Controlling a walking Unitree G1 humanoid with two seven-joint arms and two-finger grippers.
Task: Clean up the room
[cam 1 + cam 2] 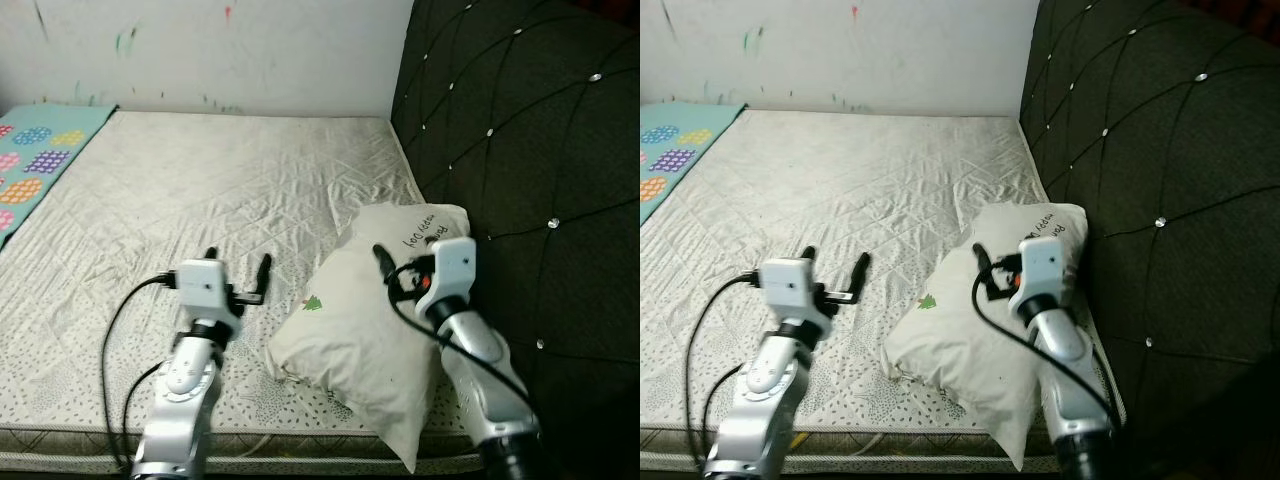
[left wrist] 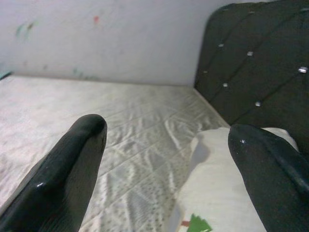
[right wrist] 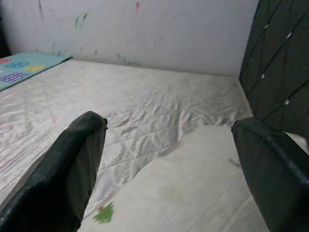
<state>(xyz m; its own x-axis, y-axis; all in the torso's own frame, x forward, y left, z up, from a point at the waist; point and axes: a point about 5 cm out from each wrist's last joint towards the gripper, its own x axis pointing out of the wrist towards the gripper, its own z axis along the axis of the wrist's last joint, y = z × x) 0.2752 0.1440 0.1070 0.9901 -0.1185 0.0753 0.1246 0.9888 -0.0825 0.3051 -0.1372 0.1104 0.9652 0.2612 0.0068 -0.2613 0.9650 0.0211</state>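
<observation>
Bare mattress (image 1: 200,190) with a quilted, patterned cover, set against a marked white wall (image 1: 220,50). Dark tufted headboard (image 1: 520,130) along the robot's right. A teal mat with coloured patches (image 1: 30,165) lies at the far left edge.

One pillow (image 1: 360,330), off-white with a small green tree print and dark lettering, lies askew at the near right corner of the mattress, just beside the headboard, one corner hanging over the front edge.

Left gripper (image 1: 238,272) hovers over the mattress just left of the pillow, fingers spread apart, nothing between them. Right gripper (image 3: 169,159) is above the pillow, fingers likewise wide apart and empty; whether a fingertip touches the fabric cannot be told from the head views.

Progress, as a judgement: early to middle. The mattress surface looks free of loose clutter, but the pillow is not yet squared up against the headboard. Likely remaining step: grasp the pillow from both sides and set it straight. The mat may also need attention.
</observation>
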